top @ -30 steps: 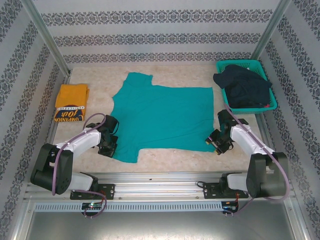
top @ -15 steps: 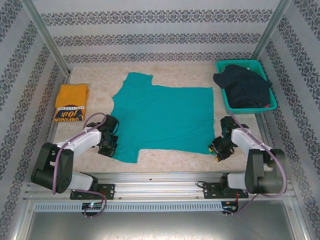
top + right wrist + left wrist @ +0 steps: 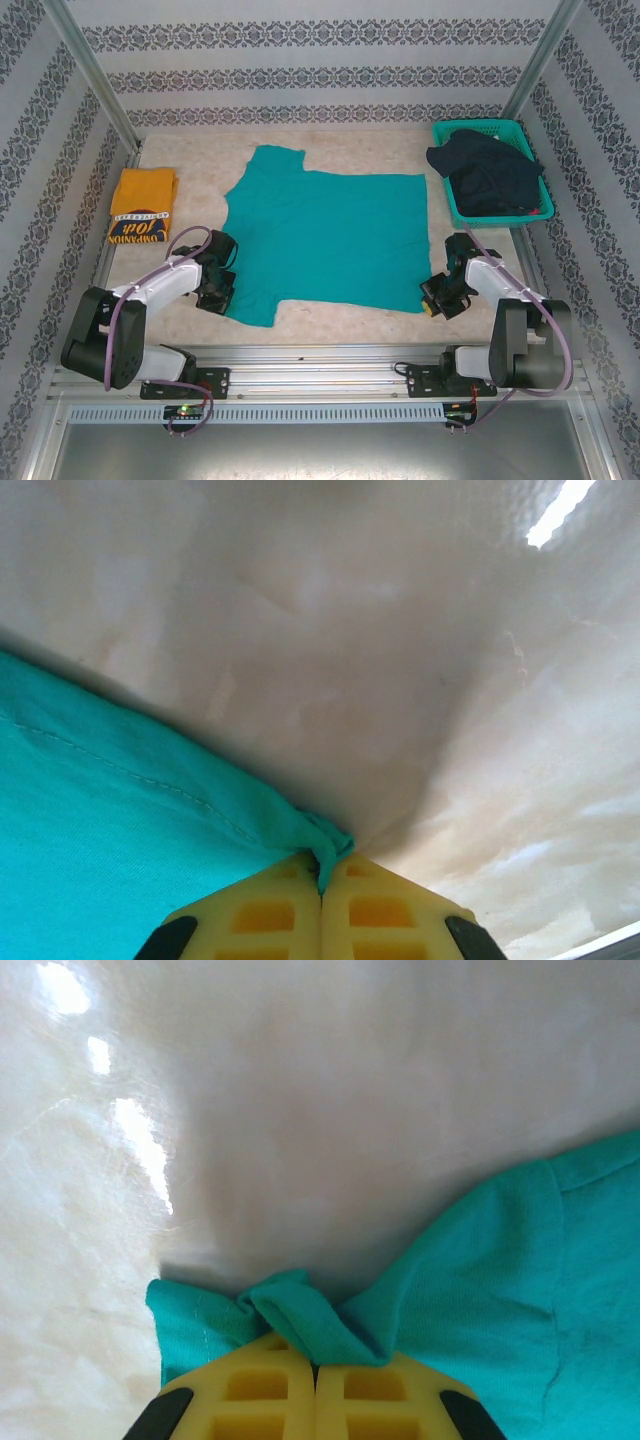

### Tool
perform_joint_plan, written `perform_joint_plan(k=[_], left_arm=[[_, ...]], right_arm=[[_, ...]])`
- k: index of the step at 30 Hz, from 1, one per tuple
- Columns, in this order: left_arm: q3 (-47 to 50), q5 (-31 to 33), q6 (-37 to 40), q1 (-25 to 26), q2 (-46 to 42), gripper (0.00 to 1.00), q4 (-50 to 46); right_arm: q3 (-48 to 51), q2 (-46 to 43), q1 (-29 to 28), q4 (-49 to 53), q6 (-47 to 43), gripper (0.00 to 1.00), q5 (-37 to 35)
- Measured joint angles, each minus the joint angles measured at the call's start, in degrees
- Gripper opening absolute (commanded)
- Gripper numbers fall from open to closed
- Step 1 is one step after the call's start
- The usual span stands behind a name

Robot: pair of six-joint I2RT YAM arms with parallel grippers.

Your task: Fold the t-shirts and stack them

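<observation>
A teal-green t-shirt (image 3: 320, 235) lies spread flat across the middle of the table. My left gripper (image 3: 218, 292) is shut on the shirt's near left corner, where a bunched fold of cloth (image 3: 310, 1320) is pinched between the yellow fingers (image 3: 260, 1395). My right gripper (image 3: 435, 298) is shut on the near right hem corner (image 3: 325, 845), with the cloth caught between its yellow fingers (image 3: 385, 910). A mustard-yellow t-shirt (image 3: 142, 205) with a dark lettered band lies folded at the left edge of the table.
A teal mesh basket (image 3: 490, 170) holding dark clothing (image 3: 485, 172) stands at the back right. Bare marbled tabletop (image 3: 340, 320) runs along the near edge in front of the shirt. Patterned walls close in the sides and back.
The right gripper has slid a little toward the near edge and closed on the shirt's hem corner. The left gripper has kept still, holding its corner.
</observation>
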State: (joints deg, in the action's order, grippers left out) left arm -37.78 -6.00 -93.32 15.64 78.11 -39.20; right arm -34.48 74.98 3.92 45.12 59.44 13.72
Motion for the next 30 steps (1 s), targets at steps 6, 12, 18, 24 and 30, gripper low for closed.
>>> perform_joint_plan(k=[6, 12, 18, 24, 30], left_arm=[[-0.28, 2.25, 0.81, 0.00, -1.86, 0.00, -3.56], [-6.19, 6.03, 2.34, 0.00, -7.48, 0.00, -12.04], [-15.85, 8.35, 4.66, 0.00, -4.74, 0.00, -16.09], [-25.44, 9.79, 8.39, -0.02, 3.63, 0.00, -17.77], [-33.31, 11.10, 12.59, -0.28, 10.08, 0.00, -19.91]], right_arm=[[-0.02, -6.29, 0.00, 2.93, -1.29, 0.00, -1.49], [-2.08, -15.19, 0.00, 9.90, -1.90, 0.00, -2.34], [-7.45, -15.56, 0.00, 12.17, -1.95, 0.00, -2.36], [-12.28, -9.42, 0.00, 11.87, -2.40, 0.00, -3.19], [-17.18, -2.93, 0.00, 10.27, -2.80, 0.00, -3.63]])
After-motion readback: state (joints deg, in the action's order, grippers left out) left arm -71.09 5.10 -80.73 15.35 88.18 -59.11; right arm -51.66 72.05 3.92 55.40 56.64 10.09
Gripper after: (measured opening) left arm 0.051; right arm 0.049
